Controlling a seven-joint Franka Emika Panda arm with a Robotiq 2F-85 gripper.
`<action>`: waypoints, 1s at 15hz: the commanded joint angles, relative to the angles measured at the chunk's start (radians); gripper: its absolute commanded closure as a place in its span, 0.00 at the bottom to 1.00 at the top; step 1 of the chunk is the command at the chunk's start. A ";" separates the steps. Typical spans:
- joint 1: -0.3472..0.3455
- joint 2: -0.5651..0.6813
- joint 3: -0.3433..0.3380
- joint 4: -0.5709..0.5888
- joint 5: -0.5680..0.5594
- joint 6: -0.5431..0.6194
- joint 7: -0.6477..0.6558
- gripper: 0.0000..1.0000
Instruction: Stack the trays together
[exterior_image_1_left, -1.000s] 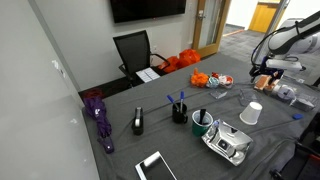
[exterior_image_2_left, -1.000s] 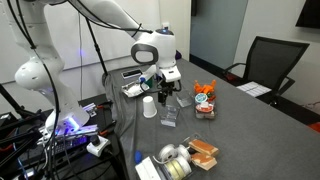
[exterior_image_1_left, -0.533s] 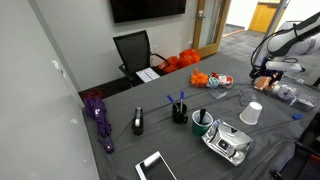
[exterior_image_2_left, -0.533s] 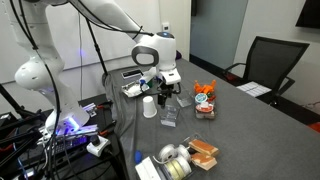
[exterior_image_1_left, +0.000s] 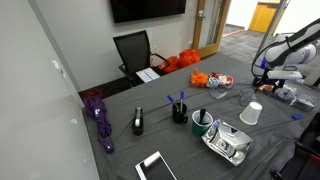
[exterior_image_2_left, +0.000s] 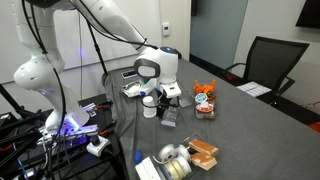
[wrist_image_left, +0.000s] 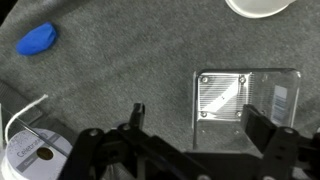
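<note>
A clear plastic tray (wrist_image_left: 245, 100) lies flat on the grey table, between and just past my fingers in the wrist view. It also shows in an exterior view (exterior_image_2_left: 168, 118), just in front of my gripper (exterior_image_2_left: 161, 98). My gripper (wrist_image_left: 200, 115) is open and empty, low over the table, and its right finger overlaps the tray's edge. It sits at the table's far right in an exterior view (exterior_image_1_left: 266, 72). More trays (exterior_image_2_left: 198, 153) with orange contents sit near the table's front; they also show in an exterior view (exterior_image_1_left: 229, 141).
A white cup (exterior_image_2_left: 149, 107) stands beside the clear tray and shows in the wrist view (wrist_image_left: 260, 5). A blue scrap (wrist_image_left: 37, 40) and a spool (wrist_image_left: 28, 152) lie to the left. Orange items (exterior_image_2_left: 205, 98), a pen cup (exterior_image_1_left: 179, 110) and a purple umbrella (exterior_image_1_left: 98, 116) sit on the table.
The arm has come down toward the table over the clear tray. Nothing on the table has moved.
</note>
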 joint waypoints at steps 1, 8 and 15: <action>-0.026 0.057 0.004 0.032 -0.008 0.035 -0.047 0.00; -0.022 0.055 0.004 0.033 -0.006 0.018 -0.049 0.00; -0.015 0.100 0.016 0.048 0.010 0.042 -0.019 0.00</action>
